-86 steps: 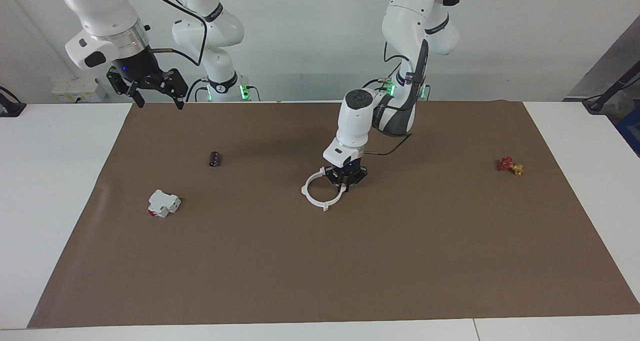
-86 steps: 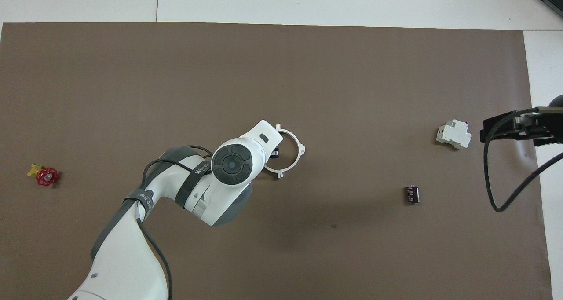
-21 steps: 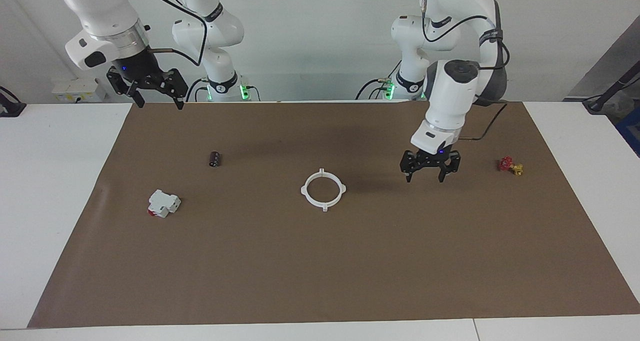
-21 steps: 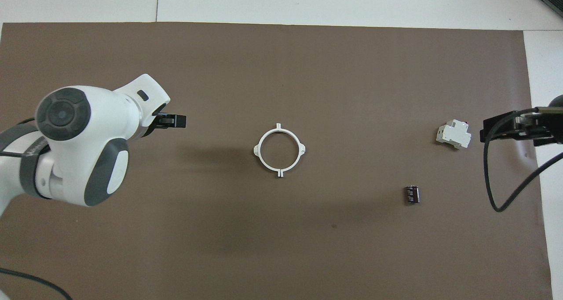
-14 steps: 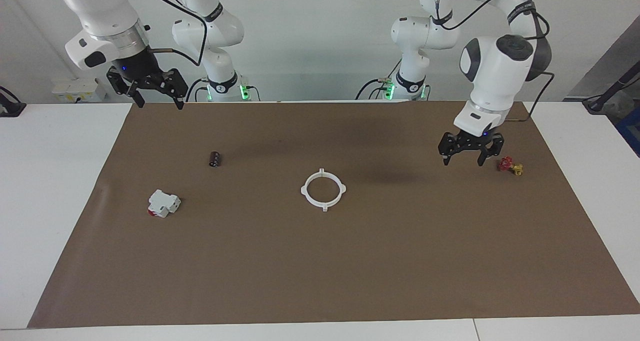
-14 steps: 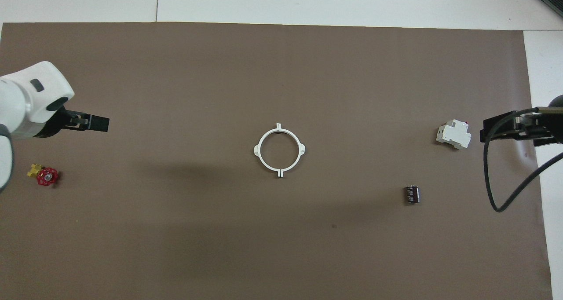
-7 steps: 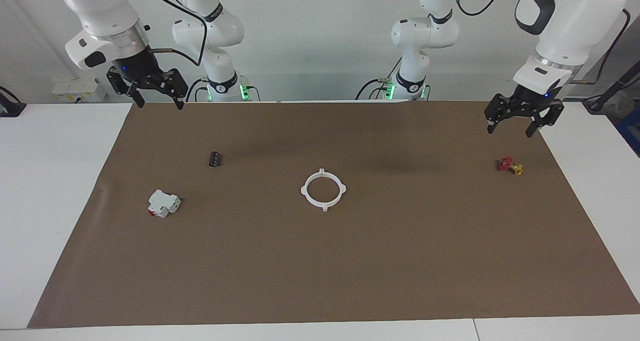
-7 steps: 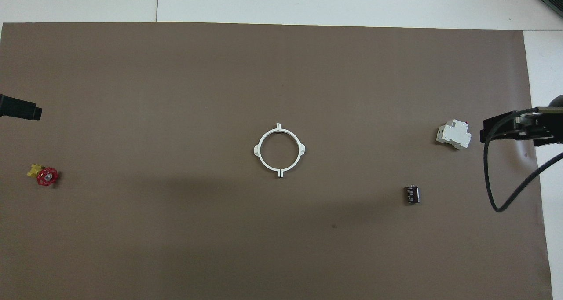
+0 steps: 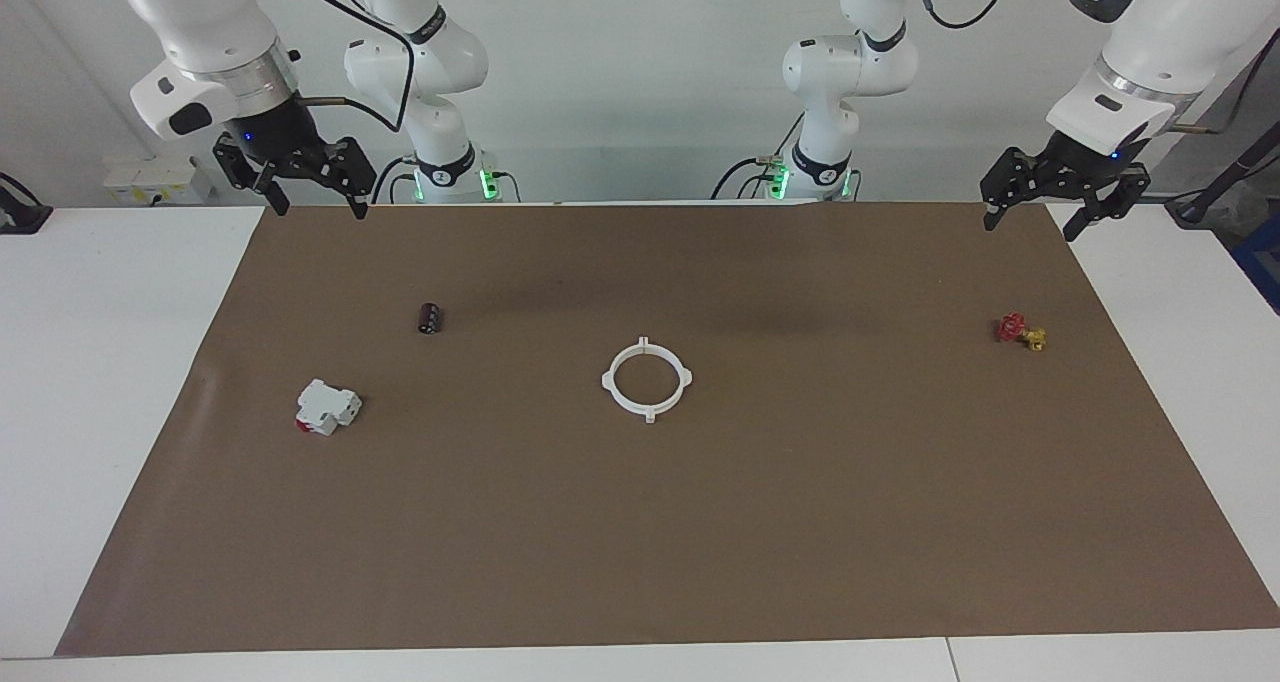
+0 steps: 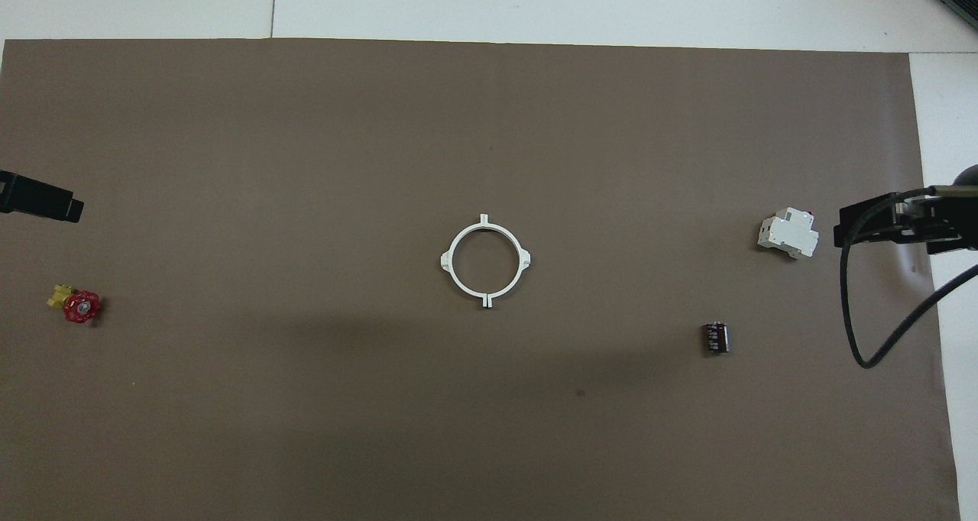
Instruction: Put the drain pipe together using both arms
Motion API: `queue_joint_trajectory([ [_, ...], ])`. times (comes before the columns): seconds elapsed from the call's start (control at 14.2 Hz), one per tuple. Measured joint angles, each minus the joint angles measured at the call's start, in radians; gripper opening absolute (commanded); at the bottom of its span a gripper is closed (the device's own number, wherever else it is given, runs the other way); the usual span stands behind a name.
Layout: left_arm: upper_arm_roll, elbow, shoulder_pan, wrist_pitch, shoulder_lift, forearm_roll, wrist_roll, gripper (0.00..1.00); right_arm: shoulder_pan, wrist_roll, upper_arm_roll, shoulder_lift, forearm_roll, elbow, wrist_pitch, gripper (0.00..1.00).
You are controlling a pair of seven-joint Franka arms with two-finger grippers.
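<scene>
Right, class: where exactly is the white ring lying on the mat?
The white ring lies flat mid-mat, between the dark cylinder and the red valve, slightly farther from the robots than both.

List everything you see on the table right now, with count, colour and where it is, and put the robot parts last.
White plastic ring with four outer tabs: one, white, flat at the middle of the mat.
Brown paper mat: one, brown, covering most of the white table.
White boxy block with a red part: one, toward the right arm's end.
Small dark cylinder: one, nearer to the robots than the block.
Small red and yellow valve: one, toward the left arm's end.
Left gripper: black, open, raised over the middle of the mat's short edge.
Right gripper: black, open, raised over the middle of the mat's other short edge.
</scene>
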Motion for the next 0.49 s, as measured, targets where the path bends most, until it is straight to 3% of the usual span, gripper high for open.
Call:
queue_joint_trajectory([
  [0.49,-0.006,-0.002,-0.001,-0.044,-0.007,-0.002,-0.085,1.0,0.0,0.0,0.0,0.0,0.0,0.0,0.0,1.0],
])
